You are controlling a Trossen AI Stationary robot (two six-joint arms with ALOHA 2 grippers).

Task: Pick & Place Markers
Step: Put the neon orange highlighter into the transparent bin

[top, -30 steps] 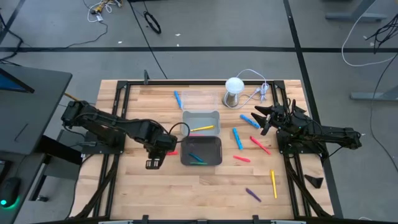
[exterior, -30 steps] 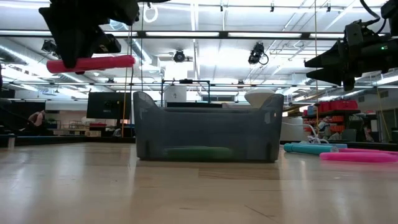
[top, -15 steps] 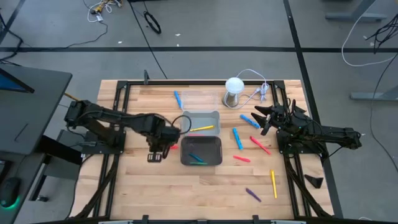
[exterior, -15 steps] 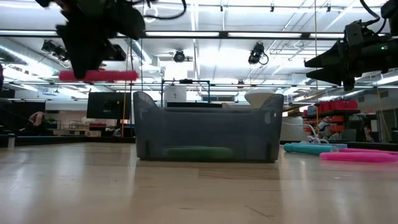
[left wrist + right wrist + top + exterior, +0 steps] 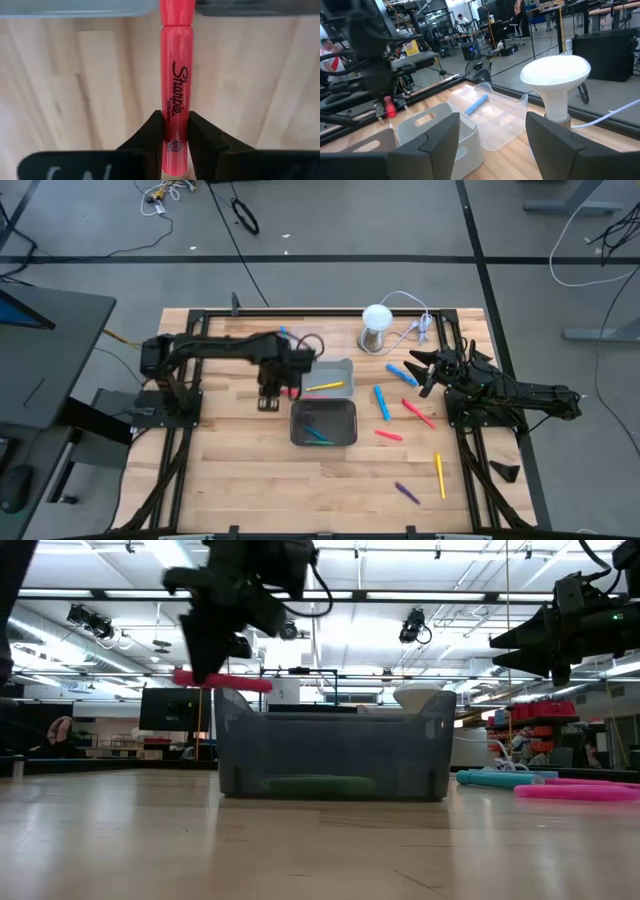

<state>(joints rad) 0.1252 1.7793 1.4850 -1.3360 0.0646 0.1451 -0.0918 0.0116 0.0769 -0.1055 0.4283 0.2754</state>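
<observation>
My left gripper (image 5: 283,383) hangs over the wood just left of the two grey trays, shut on a red-pink marker (image 5: 175,95); the low view shows it (image 5: 222,681) level in the air. The far tray (image 5: 345,367) holds a yellow marker (image 5: 323,387); the near tray (image 5: 350,423) holds green and blue ones (image 5: 318,434). More markers lie flat on the table's right half: blue (image 5: 381,402), red (image 5: 418,412), yellow (image 5: 439,475), purple (image 5: 406,492). My right gripper (image 5: 425,370) waits open above the right side, touching nothing. My left gripper pinches the red-pink marker near one end (image 5: 175,142) between its two fingers (image 5: 154,131), coming from above and pointing down. The fingers lie across the marker. It is lifted clear of the table and held level, its long free part reaching toward the trays.
A white-domed metal cylinder (image 5: 376,328) with a cable stands near the far edge. A clear tray (image 5: 495,117) with a blue marker (image 5: 477,104) just left of it sits beyond the grey trays. Bare wood lies along the near edge and the left side. People show in the room behind.
My left gripper has carried the red-pink marker toward the table's far edge and somewhat right, from beside the near tray to beside the far tray, staying shut on it. The marker has stayed level and clear of the table.
</observation>
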